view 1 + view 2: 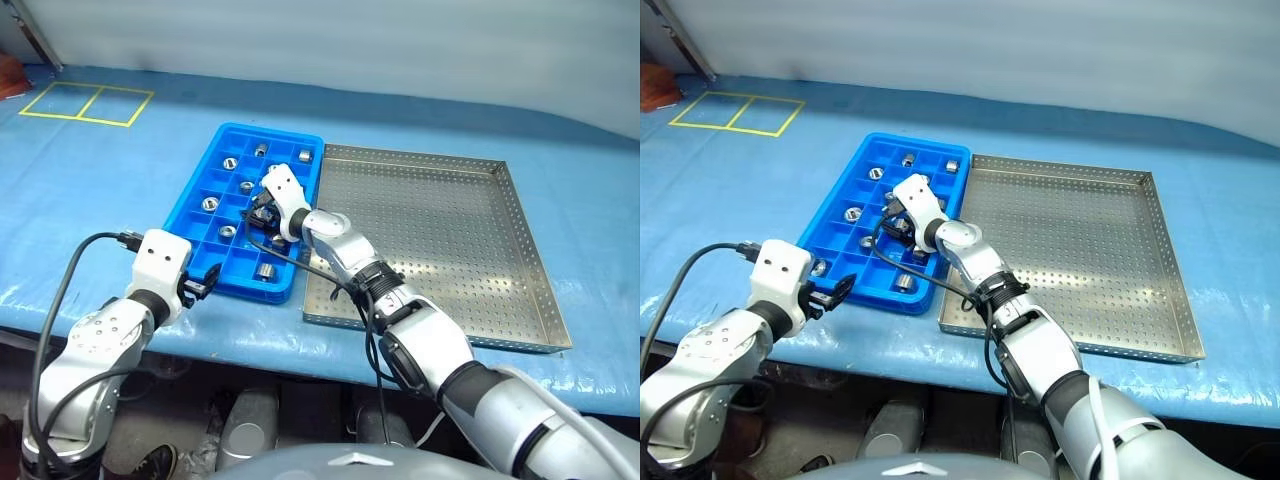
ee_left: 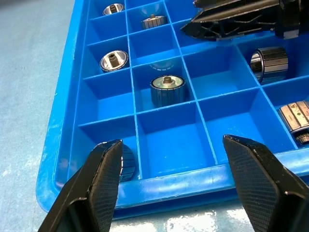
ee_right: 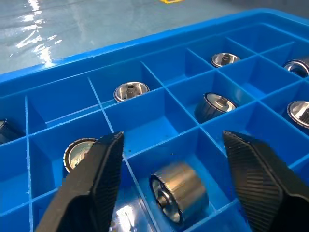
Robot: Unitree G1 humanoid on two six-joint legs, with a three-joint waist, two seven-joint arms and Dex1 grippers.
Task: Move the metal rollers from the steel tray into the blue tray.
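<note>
right gripper [image 3: 169,179]: fingers spread wide apart, nothing pinched; hangs over the middle cells of the blue tray [image 1: 222,150], arm reaching in across the tray's right rim
roller under right gripper [image 3: 179,192]: lies on its side on the floor of a cell, directly between the two open fingers, not touching either one as far as the right wrist view shows
left gripper [image 2: 174,179]: fingers spread, empty; sits just off the near rim of the blue tray, pointing in toward the near row of cells
metal rollers [image 1: 210,204]: all visible ones sit in the blue tray, scattered one per cell; some stand on end with centre hole up, some lie on their side
roller near left gripper [image 2: 167,89]: upright in a cell of the second row in from the near rim, clear of the fingers
another roller [image 2: 126,163]: in the near corner cell, partly hidden behind one left finger
blue tray: on the blue table cover [image 1: 150,130], long side just beside the steel tray, many cells bare
steel tray [image 1: 520,215]: to the robot's right of the blue tray, perforated floor, low rim
yellow tape squares [image 1: 85,102]: on the cover, far left, well apart from both trays
</note>
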